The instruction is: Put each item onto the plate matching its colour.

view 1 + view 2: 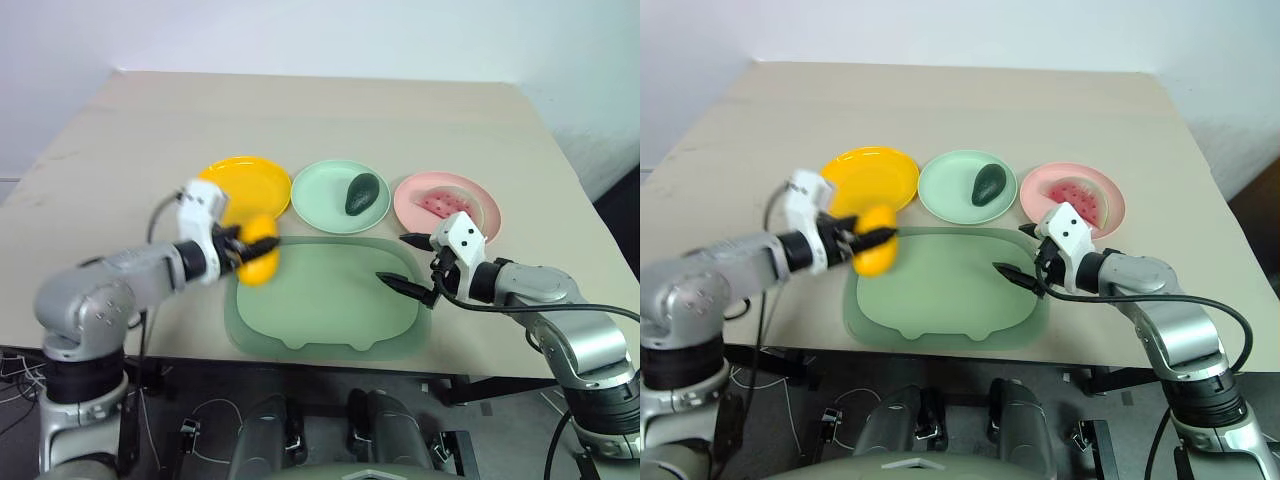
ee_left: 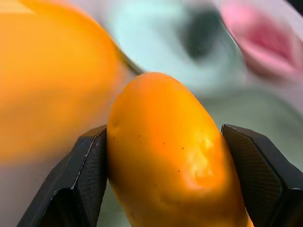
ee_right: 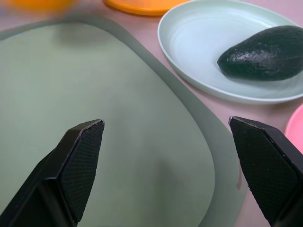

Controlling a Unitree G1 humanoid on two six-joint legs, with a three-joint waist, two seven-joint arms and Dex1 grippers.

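3 round plates line the table [image 1: 330,110]. At left, the left gripper [image 1: 245,248] clamps 1 yellow mango [image 1: 260,262] just off the yellow plate [image 1: 248,183]. 1 avocado [image 1: 362,192] sits on the mint plate [image 1: 325,195], 1 watermelon wedge [image 1: 446,205] on the pink plate [image 1: 485,210]. The right gripper [image 1: 408,265] hangs spread wide and empty over 1 green mat [image 1: 325,305].
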